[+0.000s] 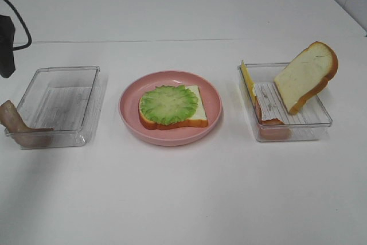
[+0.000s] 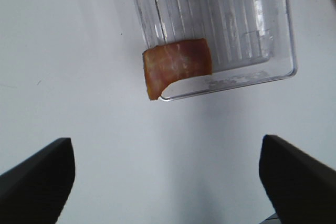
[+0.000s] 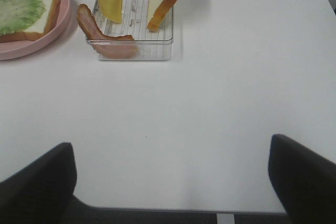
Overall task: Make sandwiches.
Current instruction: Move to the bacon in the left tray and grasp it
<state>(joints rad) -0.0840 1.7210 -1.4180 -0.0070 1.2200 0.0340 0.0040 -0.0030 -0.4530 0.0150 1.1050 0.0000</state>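
Fingers of the left gripper stand wide apart with nothing between them. The right gripper is likewise spread wide and empty, hovering over bare table well apart from the food.

Sandwich status: one bread slice lies flat on the pink plate, with the lettuce laid on top of it, roughly centred. That is all that is stacked.

Left clear tray: one meat strip draped over a corner wall, part in, part hanging out (nothing else visible inside).

Right clear tray: cheese slice standing against the wall nearest the plate; a second meat strip slumped over that same side; the second bread slice tilted, leaning on the opposite rim.

Judgement: roughly a third done. Base and lettuce are placed; meat, cheese and the top slice are left. The left gripper looks down at its meat strip, so that seems the likely next pick.
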